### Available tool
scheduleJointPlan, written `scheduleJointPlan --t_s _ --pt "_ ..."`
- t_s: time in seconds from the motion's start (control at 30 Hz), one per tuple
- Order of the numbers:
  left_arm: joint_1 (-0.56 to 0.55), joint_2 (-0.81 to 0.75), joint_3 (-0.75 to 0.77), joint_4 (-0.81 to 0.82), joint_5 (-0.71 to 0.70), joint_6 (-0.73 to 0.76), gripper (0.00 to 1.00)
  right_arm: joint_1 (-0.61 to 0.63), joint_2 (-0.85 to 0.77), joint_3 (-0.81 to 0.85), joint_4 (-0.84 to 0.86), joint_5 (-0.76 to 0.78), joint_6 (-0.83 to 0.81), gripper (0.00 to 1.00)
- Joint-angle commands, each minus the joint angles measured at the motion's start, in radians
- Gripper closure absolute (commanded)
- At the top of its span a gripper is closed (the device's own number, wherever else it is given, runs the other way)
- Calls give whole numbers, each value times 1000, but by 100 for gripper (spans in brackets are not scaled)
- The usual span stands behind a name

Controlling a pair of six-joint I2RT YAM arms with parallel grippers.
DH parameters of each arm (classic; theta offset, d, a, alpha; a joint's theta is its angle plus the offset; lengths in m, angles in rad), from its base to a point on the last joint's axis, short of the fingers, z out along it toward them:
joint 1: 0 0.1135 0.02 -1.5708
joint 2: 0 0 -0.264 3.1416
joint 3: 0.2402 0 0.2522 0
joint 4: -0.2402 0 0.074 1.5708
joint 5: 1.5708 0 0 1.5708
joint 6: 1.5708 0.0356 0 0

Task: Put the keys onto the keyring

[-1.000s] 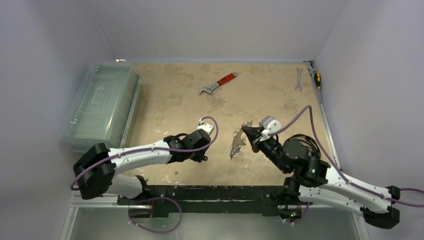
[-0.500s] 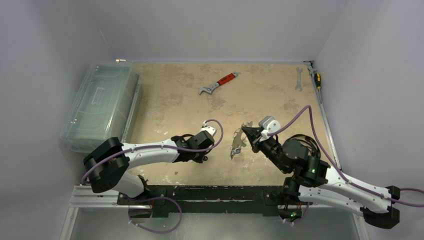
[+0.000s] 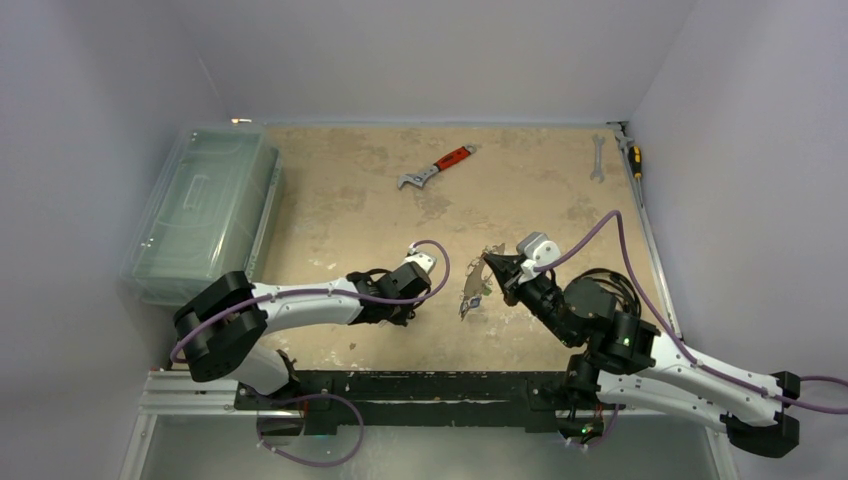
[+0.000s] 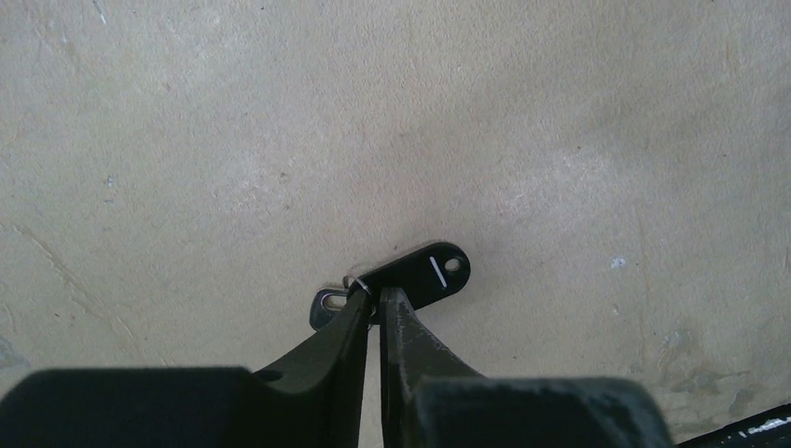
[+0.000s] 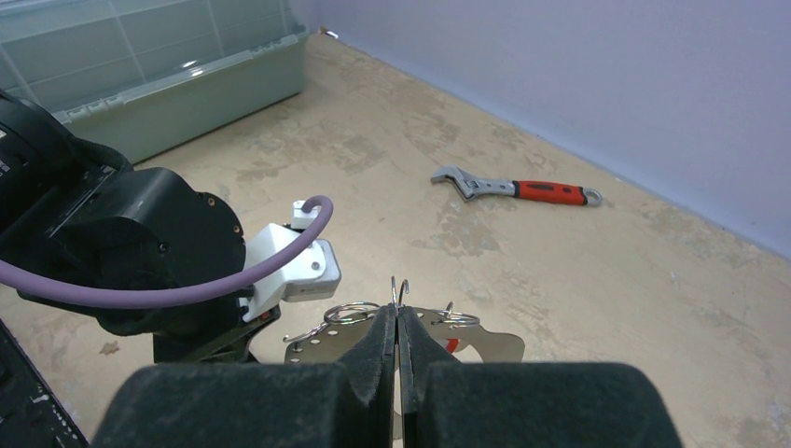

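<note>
Tan, scuffed desk [image 3: 330, 200] carries everything. The left arm [image 3: 300, 298] has slid toward frame centre in the top view. The left fingers [image 4: 347, 322] have narrowed to a thin gap, pinching the black-headed key [image 4: 424, 273] lying flat, lower middle of the wrist view. The right fingers [image 5: 378, 341] stay clamped on the upright keyring [image 3: 472, 285], just right of centre. The pickup looks under way, with threading next.

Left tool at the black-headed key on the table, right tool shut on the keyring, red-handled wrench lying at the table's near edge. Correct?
Not quite. The red-handled wrench lies toward the far edge of the table, well beyond both tools, as the top external view shows. The rest holds: left tool at the black-headed key, right tool shut on the keyring.
</note>
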Motion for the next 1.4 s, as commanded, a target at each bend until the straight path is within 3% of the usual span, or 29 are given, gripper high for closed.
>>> scheduleJointPlan --t_s 0.0,0.07,0.87,1.37 --pt "0 5 16 22 -17 14 95 5 -12 15 45 8 16 100" --pt "-1 2 15 21 -17 14 100 5 -11 16 45 8 15 100" --pt "1 -318 41 -18 78 134 100 5 -2 13 60 4 12 100" --pt "4 -697 -33 102 415 453 100 5 9 8 109 -144 -22 100"
